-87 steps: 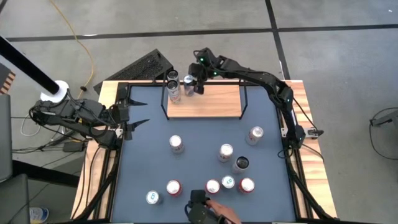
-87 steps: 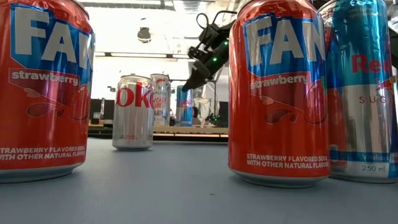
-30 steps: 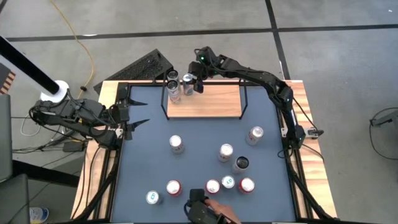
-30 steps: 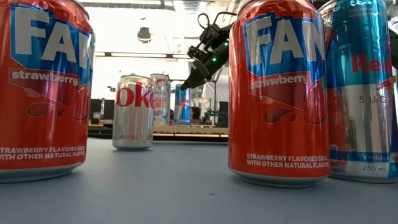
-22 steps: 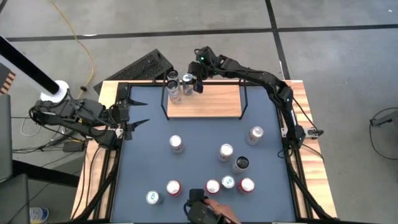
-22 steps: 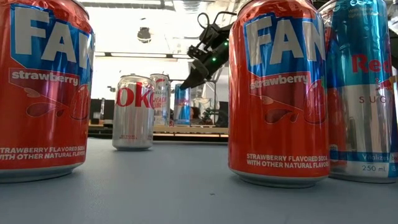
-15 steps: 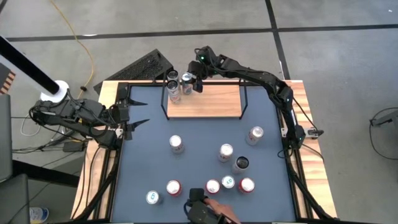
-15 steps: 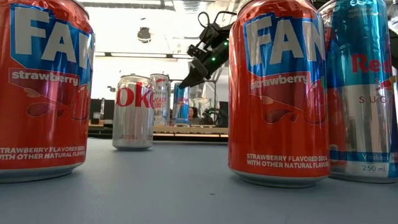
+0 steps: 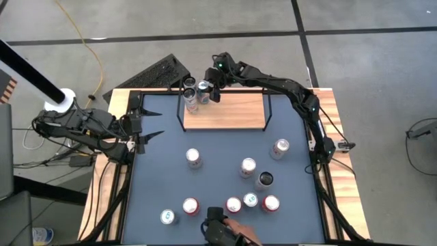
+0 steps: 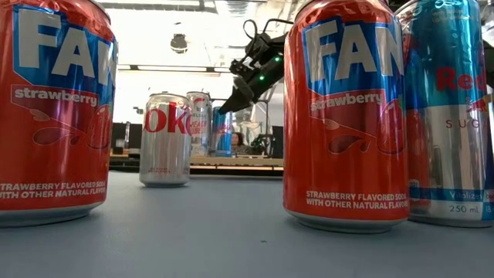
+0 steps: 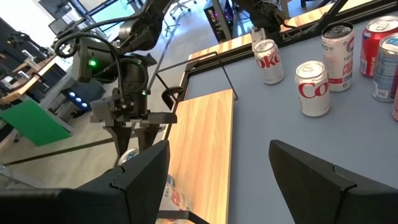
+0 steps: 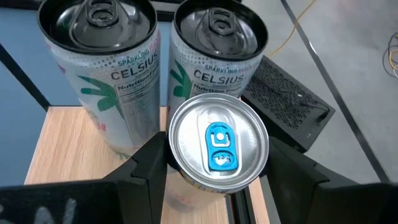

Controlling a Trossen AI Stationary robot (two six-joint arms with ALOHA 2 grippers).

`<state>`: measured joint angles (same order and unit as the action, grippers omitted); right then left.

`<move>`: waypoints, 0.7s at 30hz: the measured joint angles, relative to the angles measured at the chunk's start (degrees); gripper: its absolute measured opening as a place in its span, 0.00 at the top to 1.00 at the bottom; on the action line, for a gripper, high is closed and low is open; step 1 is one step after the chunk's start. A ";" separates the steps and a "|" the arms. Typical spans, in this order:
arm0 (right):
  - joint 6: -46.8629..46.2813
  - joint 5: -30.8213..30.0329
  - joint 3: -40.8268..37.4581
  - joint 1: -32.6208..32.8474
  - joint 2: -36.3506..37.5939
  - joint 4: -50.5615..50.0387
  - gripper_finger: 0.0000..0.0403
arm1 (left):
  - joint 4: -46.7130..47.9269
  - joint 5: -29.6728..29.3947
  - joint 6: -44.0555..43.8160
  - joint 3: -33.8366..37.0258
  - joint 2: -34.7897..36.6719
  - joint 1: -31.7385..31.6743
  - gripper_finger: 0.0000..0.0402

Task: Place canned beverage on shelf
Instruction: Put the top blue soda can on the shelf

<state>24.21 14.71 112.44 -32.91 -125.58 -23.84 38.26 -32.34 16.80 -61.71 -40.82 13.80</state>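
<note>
The shelf (image 9: 229,113) is a light-wood board with thin black rod uprights, standing at the table's far edge. Two Celsius cans (image 9: 190,90) stand at its left end. Beside them is a slim silver can with a blue tab (image 12: 217,146), upright between the fingers of my right gripper (image 9: 209,89), which is shut on it. In the low view this can (image 10: 224,133) shows low over the board under the gripper. My left gripper (image 9: 151,124) waits open at the table's left edge, touching nothing. My right gripper pinches the slim can's upper wall (image 12: 171,163), just under the rim, one finger (image 12: 140,171) on each side. The fingers slant down onto it from the table's right side. The can stays upright; I cannot tell whether its base rests on the board.
Several loose cans stand on the blue-grey table (image 9: 164,178), some mid-table (image 9: 247,167) and a row near the front (image 9: 233,204). A person's hand (image 9: 239,231) with a dark device is at the near edge. The shelf's right part (image 9: 246,109) is bare. A black box with a mesh face lies beyond the far edge.
</note>
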 joint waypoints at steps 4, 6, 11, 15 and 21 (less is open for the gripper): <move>-0.20 -0.56 -0.07 -0.01 0.33 -0.30 0.46 | 0.01 0.00 0.00 0.00 0.00 0.01 0.34; -0.01 -1.59 -0.09 0.00 0.38 -0.34 0.45 | 0.00 0.00 0.00 0.00 0.00 0.00 0.34; -0.28 -2.42 -0.15 0.01 0.38 -0.50 0.43 | 0.02 0.00 -0.01 0.00 0.00 0.00 0.34; -1.88 -4.69 -0.17 0.39 0.37 -0.52 0.43 | 0.01 0.00 -0.02 0.00 0.00 0.00 0.34; -1.92 -7.03 0.26 0.69 0.37 -1.40 0.43 | 0.01 0.00 -0.04 0.00 0.00 0.00 0.34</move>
<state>22.28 7.68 112.70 -32.23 -125.21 -25.25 38.27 -32.34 16.75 -61.71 -40.82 13.80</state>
